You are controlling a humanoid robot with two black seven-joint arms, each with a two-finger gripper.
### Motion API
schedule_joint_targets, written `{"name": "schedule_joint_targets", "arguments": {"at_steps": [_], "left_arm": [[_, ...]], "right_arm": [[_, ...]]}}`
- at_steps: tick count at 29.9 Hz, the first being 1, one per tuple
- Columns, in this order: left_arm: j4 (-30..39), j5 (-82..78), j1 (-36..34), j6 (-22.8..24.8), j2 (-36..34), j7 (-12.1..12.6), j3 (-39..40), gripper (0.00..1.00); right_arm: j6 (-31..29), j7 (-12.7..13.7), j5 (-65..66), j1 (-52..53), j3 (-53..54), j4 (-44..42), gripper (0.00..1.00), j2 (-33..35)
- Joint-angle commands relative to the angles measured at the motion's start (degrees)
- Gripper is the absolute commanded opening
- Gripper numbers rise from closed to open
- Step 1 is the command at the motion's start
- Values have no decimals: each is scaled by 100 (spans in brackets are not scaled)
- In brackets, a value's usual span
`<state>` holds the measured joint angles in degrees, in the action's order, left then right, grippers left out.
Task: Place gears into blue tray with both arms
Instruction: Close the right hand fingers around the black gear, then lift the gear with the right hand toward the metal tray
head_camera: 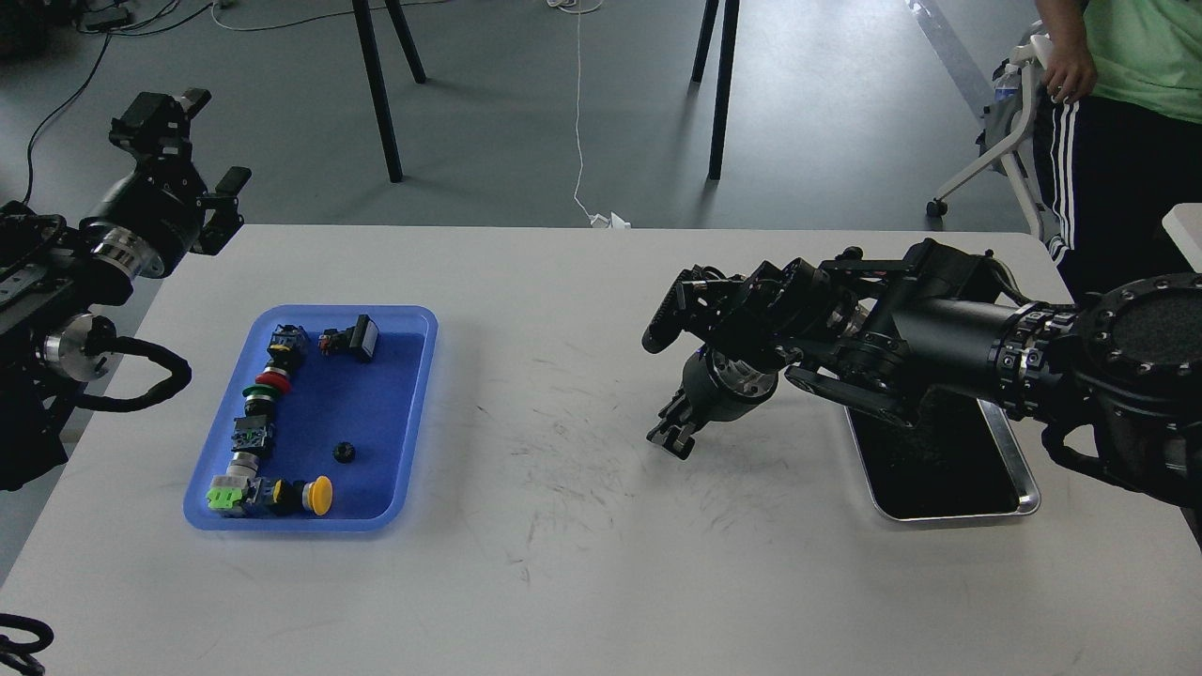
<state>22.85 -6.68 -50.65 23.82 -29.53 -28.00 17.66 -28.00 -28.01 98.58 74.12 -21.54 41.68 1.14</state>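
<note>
The blue tray [380, 413] lies on the left half of the white table. One small black gear [344, 453] rests on its floor, right of a column of colourful switches [255, 422]. My left gripper [201, 141] is raised beyond the table's far left corner, well apart from the tray, with its fingers spread open and nothing between them. My right gripper [670, 438] points down just above the table's middle, left of the steel tray. It looks dark and compact, with its fingers partly open. No other gear shows.
A steel tray [1026, 479] with a dark inside sits at the right, partly under my right arm. A person [1117, 84] stands past the far right corner beside a wheeled chair. Chair legs and a cable stand on the floor behind the table.
</note>
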Motion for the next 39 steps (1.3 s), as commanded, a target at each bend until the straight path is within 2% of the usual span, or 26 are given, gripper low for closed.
{"name": "schedule_joint_targets", "arguments": {"at_steps": [1,13,23,39], "left_arm": [[0,0,11,0,-9,0,0,98],[-8,0,29,-9,0,0,0,98],[-8,0,29,-9,-9,0,0,98],[-35,0,82,-9,0,0,0,98]], "right_arm": [[0,1,-5,14,1,16,29,-8],[0,1,-31,14,1,77,30,9],[0,1,-49,41,1,95,40,18],[0,1,-58,49,-104,165,41,44]]}}
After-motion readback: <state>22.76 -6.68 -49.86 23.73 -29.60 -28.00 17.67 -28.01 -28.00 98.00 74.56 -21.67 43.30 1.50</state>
